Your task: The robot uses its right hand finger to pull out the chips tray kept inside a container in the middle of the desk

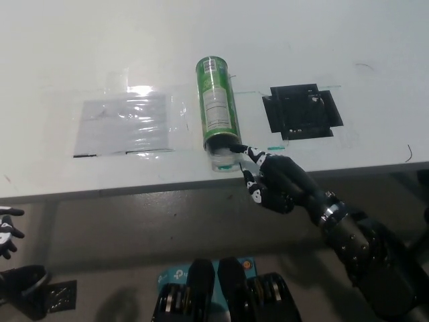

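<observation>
The right robot hand [275, 180] hooks a finger into the green container's [216, 107] mouth; the tray [223, 159] is plainly visible. The left robot hand [8, 228], cut off, has an unclear pose.

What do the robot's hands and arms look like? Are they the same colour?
Yes, mostly. The right robot hand is black with small white patches on its fingers, and a silvery ring sits at its wrist. Behind it, the right arm is thick, black and ridged. The left robot hand only peeks in at the picture's edge, showing black with white patches.

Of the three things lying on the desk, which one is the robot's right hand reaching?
The green chips can on its side in the middle; the right hand pokes its open end. The plastic sheet and black square lie apart.
</observation>
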You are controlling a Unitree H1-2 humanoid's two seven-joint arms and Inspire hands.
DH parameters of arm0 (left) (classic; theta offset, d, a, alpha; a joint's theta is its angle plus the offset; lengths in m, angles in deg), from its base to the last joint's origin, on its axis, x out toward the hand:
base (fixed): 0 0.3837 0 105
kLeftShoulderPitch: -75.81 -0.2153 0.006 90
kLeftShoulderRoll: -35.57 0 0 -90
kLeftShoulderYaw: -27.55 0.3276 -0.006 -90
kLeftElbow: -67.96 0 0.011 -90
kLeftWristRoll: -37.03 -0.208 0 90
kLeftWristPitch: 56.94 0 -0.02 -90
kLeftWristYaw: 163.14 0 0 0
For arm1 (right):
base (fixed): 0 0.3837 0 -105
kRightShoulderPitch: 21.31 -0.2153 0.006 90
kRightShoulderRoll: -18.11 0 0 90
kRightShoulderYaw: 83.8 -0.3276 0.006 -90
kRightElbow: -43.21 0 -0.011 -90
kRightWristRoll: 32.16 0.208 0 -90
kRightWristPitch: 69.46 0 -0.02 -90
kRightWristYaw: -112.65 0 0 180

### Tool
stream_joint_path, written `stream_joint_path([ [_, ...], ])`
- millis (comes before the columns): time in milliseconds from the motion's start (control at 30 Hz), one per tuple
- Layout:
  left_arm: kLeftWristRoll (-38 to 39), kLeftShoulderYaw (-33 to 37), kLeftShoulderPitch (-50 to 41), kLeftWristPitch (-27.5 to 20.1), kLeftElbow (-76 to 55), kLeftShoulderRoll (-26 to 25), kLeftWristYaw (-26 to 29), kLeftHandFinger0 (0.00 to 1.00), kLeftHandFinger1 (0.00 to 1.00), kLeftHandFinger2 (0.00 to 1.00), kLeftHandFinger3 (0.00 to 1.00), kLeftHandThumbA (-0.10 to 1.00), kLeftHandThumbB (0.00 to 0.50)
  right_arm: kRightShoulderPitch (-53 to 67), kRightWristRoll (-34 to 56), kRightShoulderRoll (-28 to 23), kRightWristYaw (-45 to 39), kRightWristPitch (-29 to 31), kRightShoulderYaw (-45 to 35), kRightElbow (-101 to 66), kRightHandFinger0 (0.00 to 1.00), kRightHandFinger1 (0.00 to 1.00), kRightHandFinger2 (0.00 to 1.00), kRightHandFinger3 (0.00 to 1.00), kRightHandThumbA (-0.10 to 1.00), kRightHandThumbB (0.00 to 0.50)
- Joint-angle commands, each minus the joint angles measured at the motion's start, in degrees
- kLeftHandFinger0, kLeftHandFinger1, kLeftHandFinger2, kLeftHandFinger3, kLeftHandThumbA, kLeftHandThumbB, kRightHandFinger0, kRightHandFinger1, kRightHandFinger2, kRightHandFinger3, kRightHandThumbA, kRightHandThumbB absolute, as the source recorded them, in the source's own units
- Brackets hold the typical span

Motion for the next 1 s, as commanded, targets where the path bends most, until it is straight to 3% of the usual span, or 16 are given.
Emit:
stream_joint_path([
  [0, 0.17, -1.07, 1.01, 0.27, -1.89, -2.63, -0.69, 0.31, 0.31, 0.38, 0.56, 0.26, 0.0, -0.94, -1.57, -0.53, 1.28, 1.26, -0.5, 0.85, 0.0, 0.03, 0.89, 0.95, -0.1, 0.204],
  [200, 0.38, -1.07, 1.16, 0.42, -1.93, -2.95, -0.84, 0.32, 0.32, 0.38, 0.54, 0.24, 0.0, -3.04, -4.77, 0.17, 3.64, -1.07, -0.63, 4.81, 0.0, 0.04, 0.91, 0.98, -0.1, 0.203],
  [433, 0.57, -0.97, 1.4, -0.59, -1.31, -2.97, -1.42, 0.31, 0.31, 0.37, 0.53, 0.21, 0.0, -3.9, -6.02, 1.54, 4.99, 1.8, 0.53, 7.22, 0.0, 0.03, 0.92, 0.97, -0.1, 0.19],
  [567, -0.15, -0.75, 1.51, 0.18, -2.04, -3.32, -1.37, 0.3, 0.31, 0.37, 0.54, 0.22, 0.0, -3.2, -6.03, 2.33, 5.0, 2.28, 0.92, 6.71, 0.05, 0.09, 0.9, 0.97, -0.1, 0.191],
  [667, 0.25, -0.81, 1.5, -0.2, -1.88, -3.22, -1.71, 0.28, 0.29, 0.36, 0.52, 0.21, 0.0, -2.01, -6.73, 3.08, 4.83, 2.59, 1.67, 4.05, 0.01, 0.06, 0.91, 0.97, -0.1, 0.174],
  [767, 0.3, -0.9, 1.47, -0.14, -1.95, -2.99, -1.71, 0.29, 0.3, 0.36, 0.52, 0.21, 0.0, -2.14, -6.53, 3.54, 4.55, 3.81, 2.01, 2.86, 0.06, 0.12, 0.9, 0.97, -0.1, 0.171],
  [900, 0.56, -1.08, 1.34, 0.34, -2.17, -2.65, -1.69, 0.29, 0.29, 0.36, 0.51, 0.22, 0.0, -3.16, -6.07, 4.59, 3.56, 3.38, 2.11, 0.73, 0.04, 0.08, 0.88, 0.98, -0.1, 0.168],
  [967, 0.61, -1.2, 1.43, 0.33, -2.27, -2.58, -1.75, 0.29, 0.29, 0.36, 0.51, 0.22, 0.0, -4.11, -6.03, 4.77, 3.3, 3.54, 2.06, 0.4, 0.08, 0.11, 0.88, 0.99, -0.1, 0.169],
])
